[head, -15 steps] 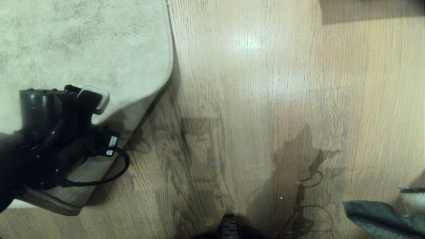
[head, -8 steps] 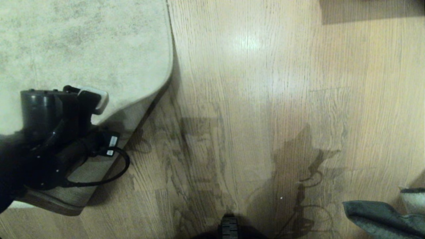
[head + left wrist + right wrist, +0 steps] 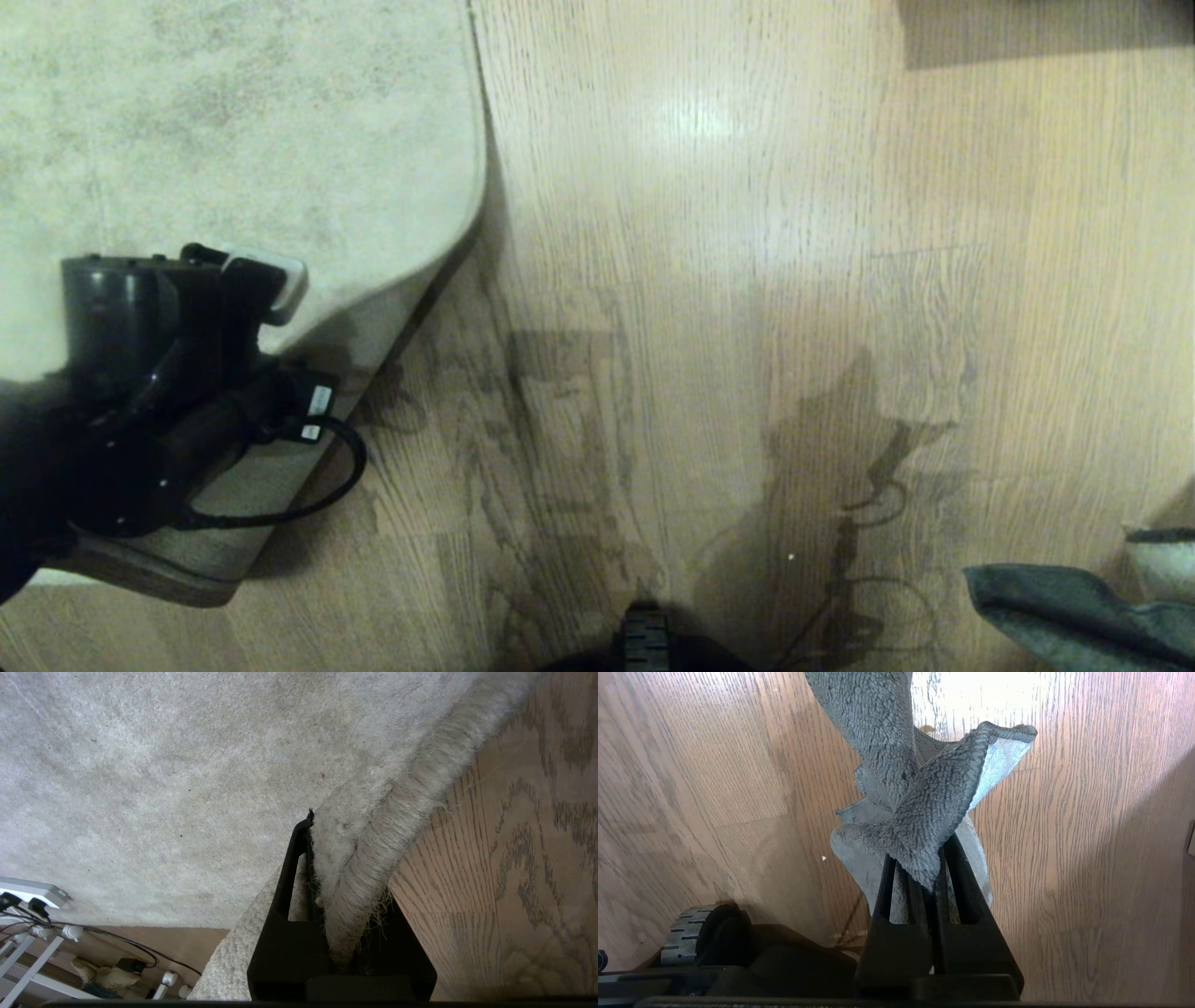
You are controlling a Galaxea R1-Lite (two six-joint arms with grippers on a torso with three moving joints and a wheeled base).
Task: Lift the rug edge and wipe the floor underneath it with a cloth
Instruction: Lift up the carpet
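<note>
The beige-grey rug (image 3: 233, 121) covers the upper left, and its near corner is raised off the floor (image 3: 709, 280), showing tan backing (image 3: 280, 467). My left arm (image 3: 159, 392) reaches over that corner. In the left wrist view my left gripper (image 3: 338, 877) is shut on the rug edge (image 3: 373, 858), whose frayed border runs between the fingers. My right gripper (image 3: 920, 858) is shut on the dark grey cloth (image 3: 915, 812), which hangs above the wood planks. In the head view the cloth (image 3: 1064, 607) shows at the lower right, with the right gripper itself out of view.
A white power strip (image 3: 32, 891) with cables lies at the rug's near edge. The robot's base wheel (image 3: 644, 639) shows at the bottom middle. A dark piece of furniture (image 3: 1046, 28) stands at the top right. Bare wood planks lie between rug and cloth.
</note>
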